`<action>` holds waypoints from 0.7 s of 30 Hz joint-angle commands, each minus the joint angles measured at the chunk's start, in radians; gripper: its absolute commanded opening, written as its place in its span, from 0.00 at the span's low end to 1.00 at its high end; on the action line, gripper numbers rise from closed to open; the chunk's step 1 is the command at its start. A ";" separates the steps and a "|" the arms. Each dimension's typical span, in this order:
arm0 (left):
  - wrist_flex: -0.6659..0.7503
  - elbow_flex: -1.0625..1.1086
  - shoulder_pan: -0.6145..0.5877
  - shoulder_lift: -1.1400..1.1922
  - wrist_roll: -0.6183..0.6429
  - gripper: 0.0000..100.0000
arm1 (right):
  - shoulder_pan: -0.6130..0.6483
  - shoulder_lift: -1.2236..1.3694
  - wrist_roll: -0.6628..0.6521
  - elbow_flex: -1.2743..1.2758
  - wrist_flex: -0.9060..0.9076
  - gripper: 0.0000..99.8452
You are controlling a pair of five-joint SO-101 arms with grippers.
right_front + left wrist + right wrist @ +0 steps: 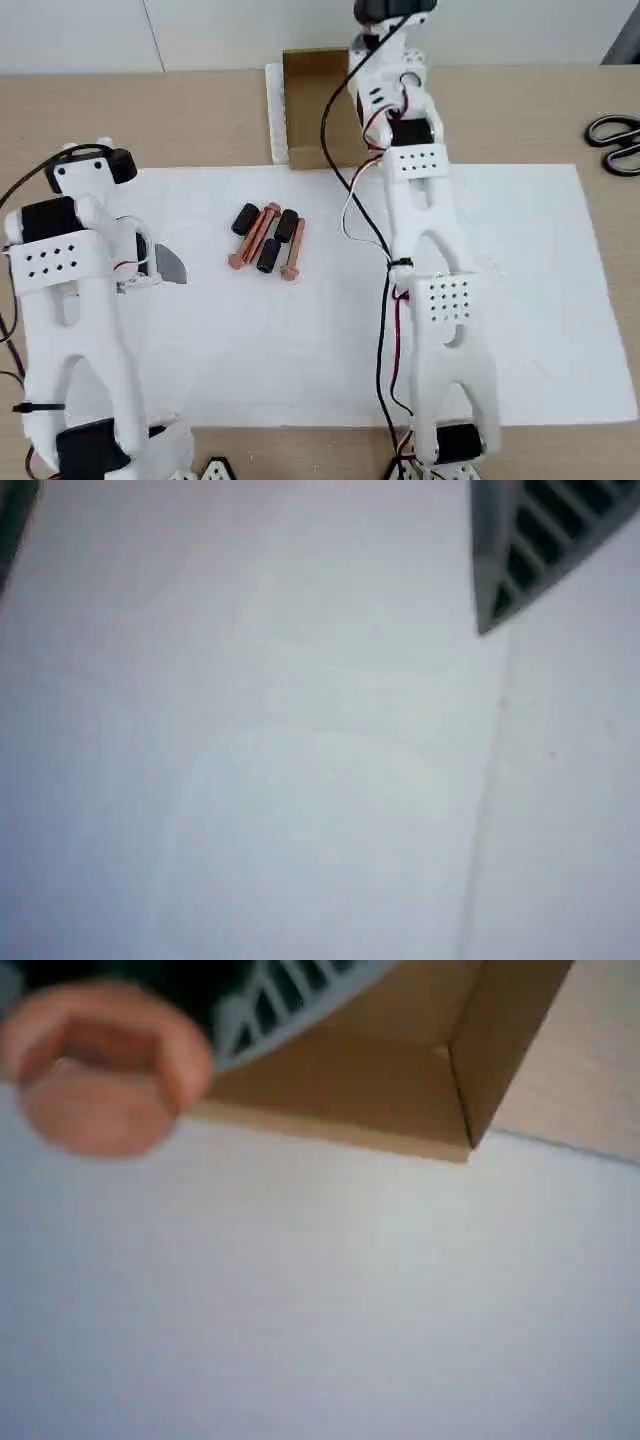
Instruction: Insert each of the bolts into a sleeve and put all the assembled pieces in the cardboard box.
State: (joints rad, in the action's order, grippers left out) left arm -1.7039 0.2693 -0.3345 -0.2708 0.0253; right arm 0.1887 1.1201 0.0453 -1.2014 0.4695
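While a copper bolt [100, 1080] is clamped in the right gripper [205, 1035] near the cardboard box [312, 105], the left gripper [152, 263] is held with jaws apart over the white sheet [300, 340], where loose bolts [294, 250] and sleeves [268, 255] are clustered.

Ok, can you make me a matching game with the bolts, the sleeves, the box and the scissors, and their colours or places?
Things:
1. bolts
2. sleeves
3. box
4. scissors

Matches:
A. on the bare table, off the white sheet
B. copper-coloured, lying mid-sheet
C. brown, just past the sheet's far edge
D. short black tubes, lying mid-sheet

Pairs: 1-B, 2-D, 3-C, 4-A
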 commanded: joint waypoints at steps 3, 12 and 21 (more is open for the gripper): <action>0.014 -0.005 0.006 -0.002 -0.002 0.29 | -0.002 0.119 -0.006 -0.130 -0.030 0.01; 0.014 -0.005 0.044 -0.003 -0.002 0.29 | -0.005 0.139 -0.005 -0.166 -0.021 0.22; 0.015 -0.010 0.100 -0.003 -0.002 0.29 | 0.001 -0.117 -0.005 -0.167 0.122 0.16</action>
State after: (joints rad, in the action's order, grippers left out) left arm -1.7039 0.2693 -0.2424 -0.2708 0.0207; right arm 0.1887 1.1830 0.0453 -1.3149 0.5140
